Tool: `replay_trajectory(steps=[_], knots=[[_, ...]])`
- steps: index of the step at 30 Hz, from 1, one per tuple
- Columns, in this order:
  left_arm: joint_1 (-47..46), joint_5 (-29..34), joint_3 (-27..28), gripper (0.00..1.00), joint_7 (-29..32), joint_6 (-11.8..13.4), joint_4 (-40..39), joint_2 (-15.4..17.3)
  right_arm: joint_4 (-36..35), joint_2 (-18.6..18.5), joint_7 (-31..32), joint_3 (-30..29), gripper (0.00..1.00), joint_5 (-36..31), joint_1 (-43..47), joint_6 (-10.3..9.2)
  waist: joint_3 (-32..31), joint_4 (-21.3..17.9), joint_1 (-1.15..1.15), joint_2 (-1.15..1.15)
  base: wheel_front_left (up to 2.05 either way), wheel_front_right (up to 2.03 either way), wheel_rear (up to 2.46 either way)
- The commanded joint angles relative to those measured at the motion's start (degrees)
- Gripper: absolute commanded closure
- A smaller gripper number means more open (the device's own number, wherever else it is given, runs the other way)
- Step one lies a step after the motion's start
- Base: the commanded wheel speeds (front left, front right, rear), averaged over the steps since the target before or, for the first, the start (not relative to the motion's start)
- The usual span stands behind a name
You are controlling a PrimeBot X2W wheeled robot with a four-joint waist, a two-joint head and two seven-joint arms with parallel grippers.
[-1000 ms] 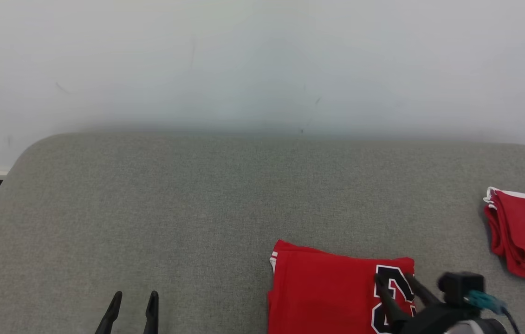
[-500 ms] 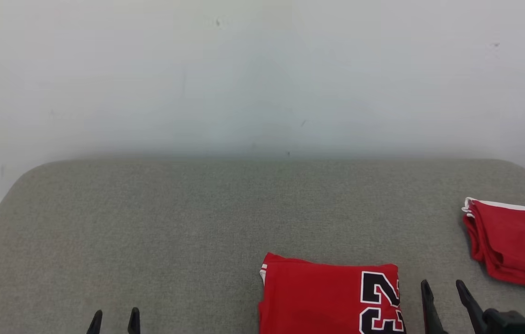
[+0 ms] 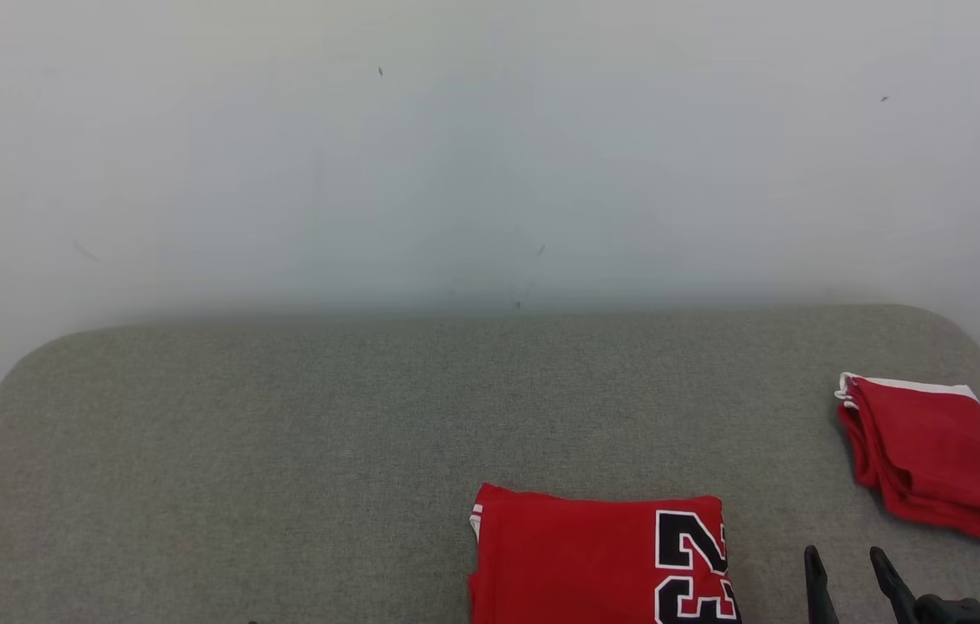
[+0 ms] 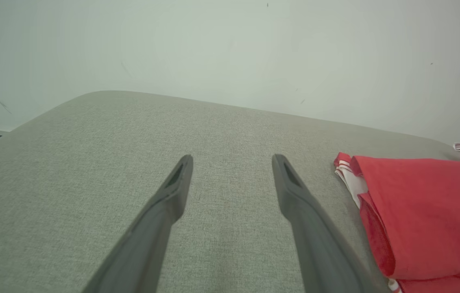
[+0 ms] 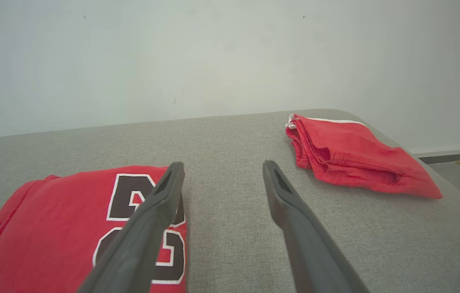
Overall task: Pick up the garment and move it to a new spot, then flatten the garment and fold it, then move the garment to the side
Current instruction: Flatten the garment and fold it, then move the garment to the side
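Note:
The garment [image 3: 576, 563] is a red jersey with a black and white number, lying folded on the grey padded surface [image 3: 282, 451] at its near edge. In the right wrist view the garment [image 5: 59, 228] lies to the left of my right gripper [image 5: 222, 164], whose fingers are spread with nothing between them. From the head, the right gripper [image 3: 843, 553] stands just right of the jersey, apart from it. My left gripper [image 4: 233, 158] is open over bare grey fabric, with the garment [image 4: 421, 211] off to its right.
A second folded red piece with white trim [image 3: 923, 451] lies near the right edge of the surface, also seen as a red bundle [image 5: 347, 154] ahead and right of the right gripper. A pale wall [image 3: 490, 156] stands behind. The padded surface rounds off at both far corners.
The head camera has tilted up. My right gripper has come off the jersey's number and now stands to its right. The left gripper has drawn back to the bottom edge of the head view.

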Motion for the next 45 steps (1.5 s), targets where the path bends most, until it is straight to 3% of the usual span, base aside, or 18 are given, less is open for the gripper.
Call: replay_trajectory(steps=[1, 26, 30, 35, 45], knots=[[-0.1, 0.2, -0.1, 0.0, -0.1, -0.1, 0.4, 0.0, 0.2, 0.0, -0.1, 0.0, 0.0, 0.0, 0.0, 0.05, 0.1, -0.2, 0.0, 0.0, 0.0, 0.0, 0.0], [-1.0, -0.7, -0.4, 0.0, -0.1, -0.1, 0.7, 0.8, 1.8, 0.0, 0.7, 1.9, 0.0, -0.8, -2.0, 0.05, 0.9, -0.3, 0.0, 0.0, 0.0, 0.0, 0.0], [-1.4, -0.4, -0.6, 0.0, -0.1, -0.1, 0.5, 0.9, 1.3, 0.0, 10.3, 4.7, 0.0, -3.6, -4.7, 0.05, 1.5, 0.1, 0.0, 0.0, 0.0, 0.0, 0.0], [-2.1, 0.4, -1.1, 0.0, -0.1, -0.1, -0.2, 0.8, 2.6, 0.0, 25.4, 2.5, 0.0, -4.0, -7.7, 0.05, 2.4, 1.9, 0.0, 0.0, 0.0, 0.0, 0.0], [-2.8, 0.7, -3.3, 0.0, -0.1, -0.1, -1.0, 2.0, 6.4, 0.1, 33.3, -0.7, 0.0, -6.0, -9.8, 0.05, 5.8, 8.0, 0.0, 0.0, 0.0, 0.0, 0.0]])
